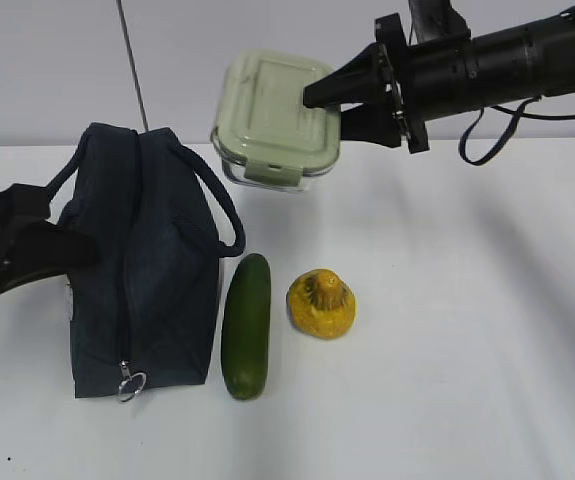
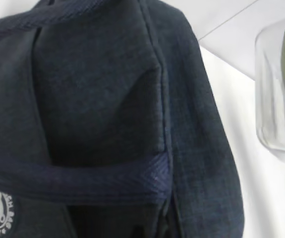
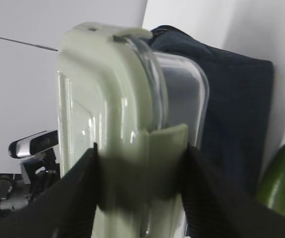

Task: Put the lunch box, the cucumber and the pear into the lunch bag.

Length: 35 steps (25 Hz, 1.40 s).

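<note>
My right gripper [image 1: 342, 103] clamps the lunch box [image 1: 275, 118] by its lid edge, lifted above the table [image 1: 467, 300] to the right of the bag [image 1: 142, 270]; my left gripper [image 1: 62, 248] is pinched shut against the bag's side, while cucumber [image 1: 246, 325] and pear [image 1: 320, 303] lie beside it

A: Clamped between the two black fingers [image 3: 68, 198] of the right gripper [image 3: 142, 191]: the box [image 3: 127, 124], pale green lid [image 3: 83, 114] to the left, clear base to the right, a lid latch sitting right between the pads.

B: Beyond the box?

A: Bag [image 3: 231, 109], dark navy, behind and to the right of the box. Cucumber [image 3: 283, 181] at the lower right edge, only a green end visible. Far left, past the left finger, a small camera [image 3: 33, 144] on dark hardware.
</note>
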Available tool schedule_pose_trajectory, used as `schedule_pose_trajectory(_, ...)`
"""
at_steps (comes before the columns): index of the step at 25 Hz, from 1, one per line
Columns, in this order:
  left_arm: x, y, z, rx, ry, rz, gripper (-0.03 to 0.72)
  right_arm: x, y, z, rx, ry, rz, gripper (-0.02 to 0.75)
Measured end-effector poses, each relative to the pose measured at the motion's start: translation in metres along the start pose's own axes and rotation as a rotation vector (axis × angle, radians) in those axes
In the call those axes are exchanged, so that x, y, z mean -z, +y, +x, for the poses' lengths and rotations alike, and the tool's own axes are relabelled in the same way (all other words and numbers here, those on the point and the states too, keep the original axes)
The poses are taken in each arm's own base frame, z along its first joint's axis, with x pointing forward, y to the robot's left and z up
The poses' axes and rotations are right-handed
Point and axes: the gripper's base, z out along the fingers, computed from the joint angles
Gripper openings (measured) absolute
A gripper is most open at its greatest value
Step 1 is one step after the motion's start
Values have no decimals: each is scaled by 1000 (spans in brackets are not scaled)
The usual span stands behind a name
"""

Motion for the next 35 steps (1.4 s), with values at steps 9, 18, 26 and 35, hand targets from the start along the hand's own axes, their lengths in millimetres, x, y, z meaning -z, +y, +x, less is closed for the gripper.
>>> schedule_pose_trajectory(9,-13,-6,3,13,-1,46,-15,-48,52,6,38,21,-172,368)
schedule_pose_trajectory(18,-12,-7,0,27,-35,58,-15,-78,67,22,50,71,-237,368)
schedule_pose_trajectory(26,-12,-8,-1,27,-36,59,-15,-103,40,26,-29,55,-203,368)
schedule_pose_trajectory(35,-13,-6,-1,20,-35,43,-15,-107,18,26,9,64,-77,368)
